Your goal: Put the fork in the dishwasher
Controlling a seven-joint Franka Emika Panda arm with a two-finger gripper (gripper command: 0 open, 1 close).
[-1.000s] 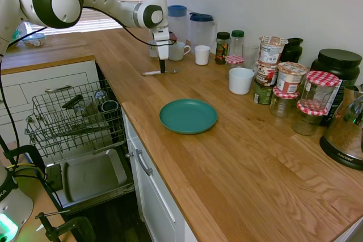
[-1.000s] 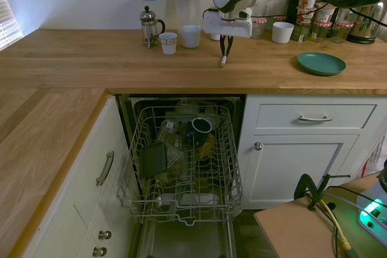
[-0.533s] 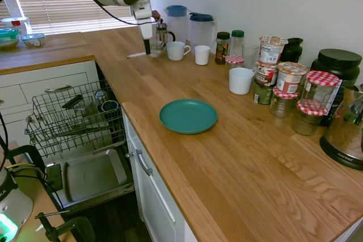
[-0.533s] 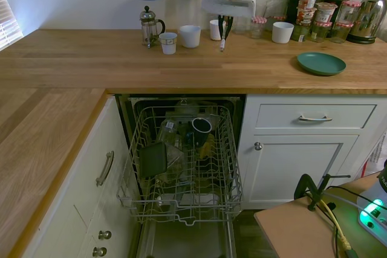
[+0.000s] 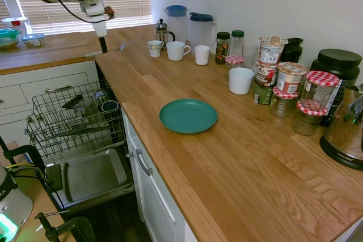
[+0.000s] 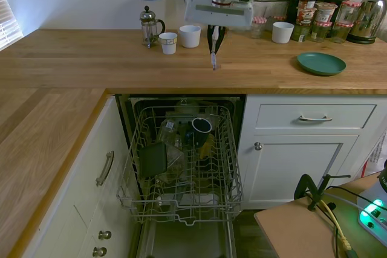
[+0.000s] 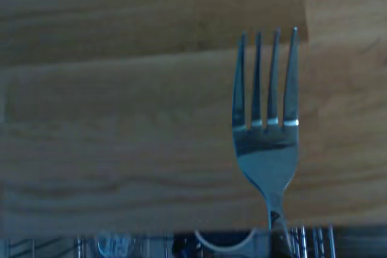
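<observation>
My gripper [image 5: 103, 47] is shut on the slim silver fork [image 5: 115, 50] and holds it in the air over the wooden counter, near the counter's edge above the dishwasher [image 5: 74, 118]. From the other side the fork [image 6: 213, 60] sticks out below the gripper [image 6: 213, 43]. Close up, the fork's tines [image 7: 266, 89] lie over wood grain, and the rack's wires show at the picture's lower edge. The dishwasher [image 6: 181, 167] is open, its grey wire rack pulled out with a mug and other dishes in it. The steel door panel [image 5: 93, 175] lies flat below.
A French press [image 6: 149, 25], small cups [image 6: 169, 42] and two pitchers stand at the counter's back. A teal plate [image 5: 188, 115] lies mid-counter, with jars [image 5: 292, 86] and a white cup [image 5: 241, 80] behind it. White drawers [image 6: 315, 116] flank the dishwasher.
The gripper has lifted the fork off the counter near the cups and carried it across to the counter's edge above the open dishwasher.
</observation>
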